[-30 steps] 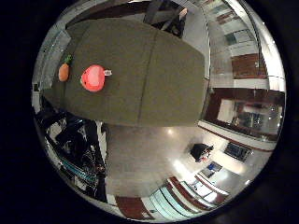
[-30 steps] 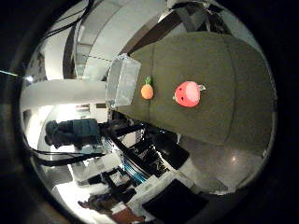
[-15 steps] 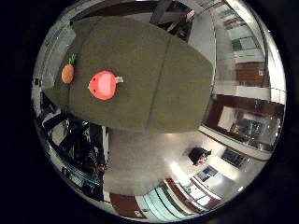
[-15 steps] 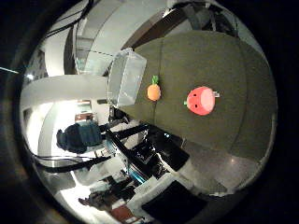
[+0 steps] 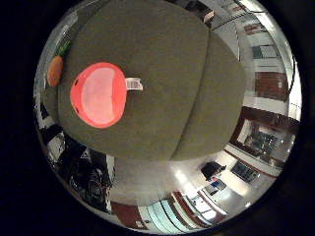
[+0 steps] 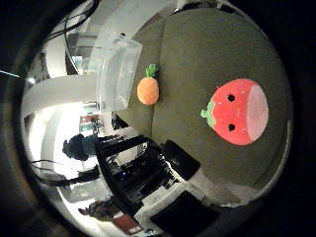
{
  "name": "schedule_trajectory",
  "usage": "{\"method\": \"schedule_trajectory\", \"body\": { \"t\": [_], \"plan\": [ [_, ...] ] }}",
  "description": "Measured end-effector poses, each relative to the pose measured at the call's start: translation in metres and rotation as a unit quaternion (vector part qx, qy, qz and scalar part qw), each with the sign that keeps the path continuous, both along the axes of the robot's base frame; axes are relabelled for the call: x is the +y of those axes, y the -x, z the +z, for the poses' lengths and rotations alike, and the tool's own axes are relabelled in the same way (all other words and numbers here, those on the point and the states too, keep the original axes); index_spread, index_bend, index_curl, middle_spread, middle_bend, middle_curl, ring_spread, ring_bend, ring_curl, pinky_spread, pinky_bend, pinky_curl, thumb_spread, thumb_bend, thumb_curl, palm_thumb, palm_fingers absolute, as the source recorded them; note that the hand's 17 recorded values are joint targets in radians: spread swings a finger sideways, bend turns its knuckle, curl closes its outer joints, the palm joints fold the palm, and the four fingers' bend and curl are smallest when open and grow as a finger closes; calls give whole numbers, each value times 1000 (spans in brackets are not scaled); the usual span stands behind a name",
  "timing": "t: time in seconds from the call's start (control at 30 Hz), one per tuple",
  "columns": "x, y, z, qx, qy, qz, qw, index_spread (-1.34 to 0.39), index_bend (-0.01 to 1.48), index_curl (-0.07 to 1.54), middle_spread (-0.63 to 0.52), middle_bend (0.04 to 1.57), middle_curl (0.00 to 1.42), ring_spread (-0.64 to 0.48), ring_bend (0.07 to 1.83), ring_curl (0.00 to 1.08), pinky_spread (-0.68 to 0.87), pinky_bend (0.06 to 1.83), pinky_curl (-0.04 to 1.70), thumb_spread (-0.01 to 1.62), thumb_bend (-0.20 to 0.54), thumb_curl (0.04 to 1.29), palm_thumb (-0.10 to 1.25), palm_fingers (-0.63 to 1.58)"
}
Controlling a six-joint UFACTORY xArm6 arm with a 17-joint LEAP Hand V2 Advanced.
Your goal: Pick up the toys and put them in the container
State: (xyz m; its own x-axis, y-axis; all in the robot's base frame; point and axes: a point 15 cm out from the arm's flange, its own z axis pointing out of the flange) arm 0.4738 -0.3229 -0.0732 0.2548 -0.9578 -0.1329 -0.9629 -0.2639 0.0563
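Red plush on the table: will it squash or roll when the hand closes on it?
The red plush looks like a soft stuffed toy, so it will probably squash and weigh little. Its rounded shape may let it roll on the table. The fabric likely grips well, not slippery.

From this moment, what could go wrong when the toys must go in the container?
The red strawberry toy is large and rounded, so the grasp might slip off it. The small orange toy lies close beside the clear container, so reaching for it might knock the container. The container sits near the edge of the olive table and could perhaps be pushed off.
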Motion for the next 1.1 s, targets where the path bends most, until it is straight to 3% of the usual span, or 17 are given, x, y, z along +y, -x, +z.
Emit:
{"method": "schedule_trajectory", "body": {
  "t": [0.43,0.57,0.63,0.67,0.73,0.77,0.93,1.1],
  "plan": [
    [-29,23,-78,23,15,-16,999,-412,191,331,13,184,291,176,229,256,407,477,103,1105,-20,303,575,151],
    [-34,28,-84,34,27,-15,999,-407,190,331,-44,219,305,78,343,266,410,488,72,1094,-20,307,585,475],
    [-36,26,-82,31,29,-15,999,-400,187,338,-115,308,336,-54,548,308,304,532,37,1088,-18,311,604,872],
    [-39,25,-79,27,31,-17,999,-411,208,362,-162,407,380,-134,644,349,139,622,41,1084,-14,315,625,1144],
    [-47,20,-70,17,38,-20,999,-431,302,454,-211,602,483,-217,799,447,-134,855,116,1074,-10,323,678,1325],
    [-53,15,-62,7,44,-23,999,-439,382,498,-217,671,518,-231,854,475,-199,966,162,1070,-5,330,707,1414],
    [-98,12,-9,-35,74,-46,996,-400,842,767,-206,1081,715,-255,1188,633,-231,1407,383,1050,-5,386,869,1268],
    [-79,7,51,-70,54,-46,995,-325,1039,876,-170,1255,784,-249,1303,723,-190,1536,491,1078,-3,449,986,1149]
  ]
}}
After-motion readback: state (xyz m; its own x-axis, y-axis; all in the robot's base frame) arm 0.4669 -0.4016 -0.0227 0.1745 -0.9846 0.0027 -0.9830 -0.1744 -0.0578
